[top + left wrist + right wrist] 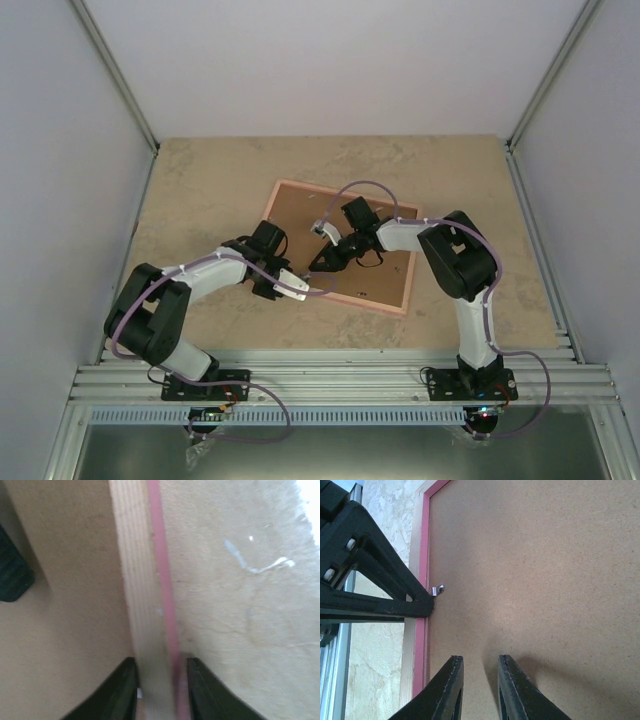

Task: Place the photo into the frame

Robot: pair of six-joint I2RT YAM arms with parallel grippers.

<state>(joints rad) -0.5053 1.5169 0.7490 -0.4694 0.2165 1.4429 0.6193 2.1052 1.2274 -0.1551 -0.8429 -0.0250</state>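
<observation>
One frame [145,580] rail — pink-edged — sits pinched in the left hand [160,669].

we see a beige, stone-patterned table top [200,190] filling the middle of the booth, mottled with paler veins. pale grey-white panels close it in: a left wall [60,150], a right wall [590,180] and a far wall [340,60]. slim aluminium posts [115,75] run down the far corners. along the near edge lie ribbed aluminium rails [340,375], with a dull grey metal shelf [350,450] nearer still. the light is soft and even, though in the left wrist view a bright patch [310,500] glares on the table top.
</observation>
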